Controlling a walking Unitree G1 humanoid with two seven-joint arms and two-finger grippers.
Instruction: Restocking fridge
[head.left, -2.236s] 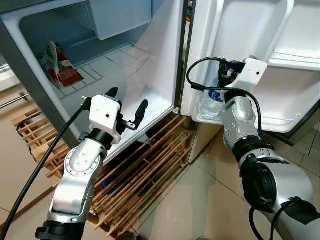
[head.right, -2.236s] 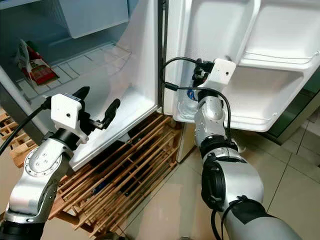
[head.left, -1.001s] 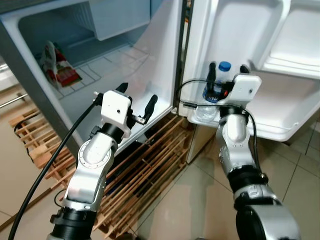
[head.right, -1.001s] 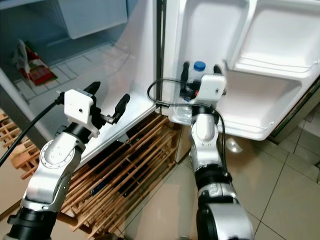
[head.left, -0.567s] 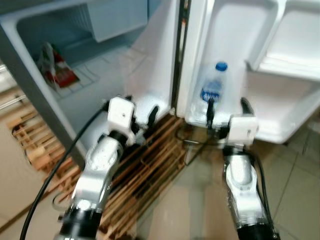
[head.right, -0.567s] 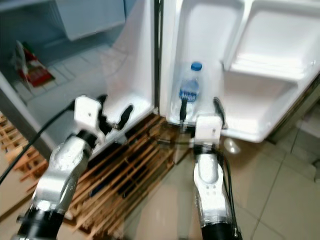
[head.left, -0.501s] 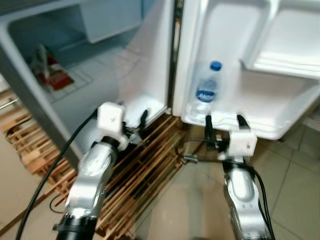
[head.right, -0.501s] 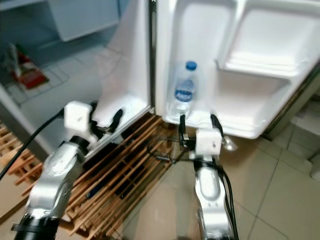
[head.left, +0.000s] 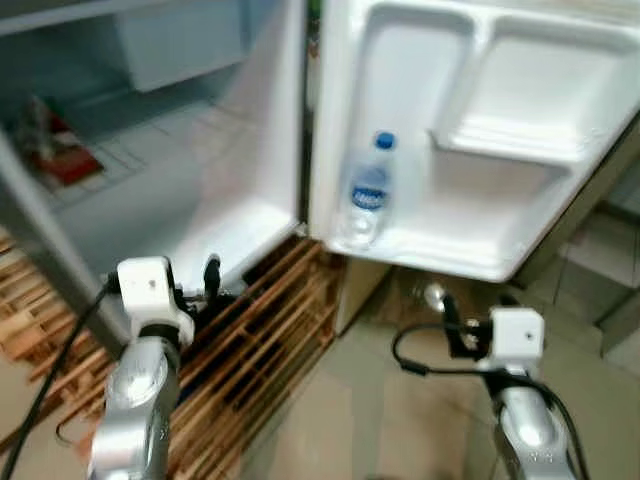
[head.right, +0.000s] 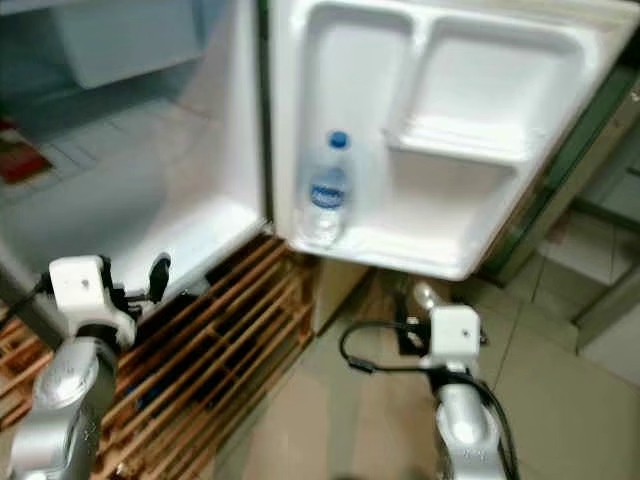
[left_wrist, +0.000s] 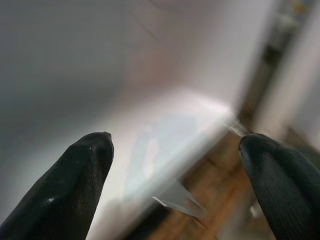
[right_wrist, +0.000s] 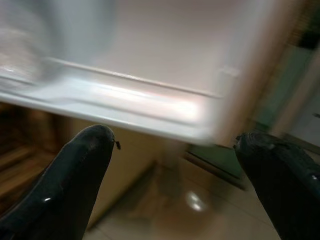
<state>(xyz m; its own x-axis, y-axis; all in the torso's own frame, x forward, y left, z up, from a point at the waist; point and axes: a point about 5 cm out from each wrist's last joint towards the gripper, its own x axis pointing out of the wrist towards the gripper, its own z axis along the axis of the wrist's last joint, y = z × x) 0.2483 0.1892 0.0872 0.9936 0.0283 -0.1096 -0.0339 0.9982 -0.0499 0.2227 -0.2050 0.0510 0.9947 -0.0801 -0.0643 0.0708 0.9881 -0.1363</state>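
A clear water bottle (head.left: 369, 190) with a blue cap and blue label stands upright in the lower shelf of the open fridge door (head.left: 480, 230). My right gripper (head.left: 476, 312) hangs low over the floor, below and to the right of that shelf, well apart from the bottle. In the right wrist view its fingers (right_wrist: 75, 170) stand wide apart with nothing between them. My left gripper (head.left: 205, 285) sits low in front of the fridge's bottom edge. It is open and empty too, as its fingers (left_wrist: 75, 180) show in the left wrist view.
A red packet (head.left: 60, 160) lies on the wire shelf inside the fridge (head.left: 200, 190). A wooden slatted rack (head.left: 260, 345) lies under the fridge by my left arm. Tiled floor (head.left: 380, 420) stretches in front. The views are blurred.
The camera has drawn back and shifted right. Both arms have dropped lower. The right gripper has come away from the door shelf, and the bottle stays standing there.
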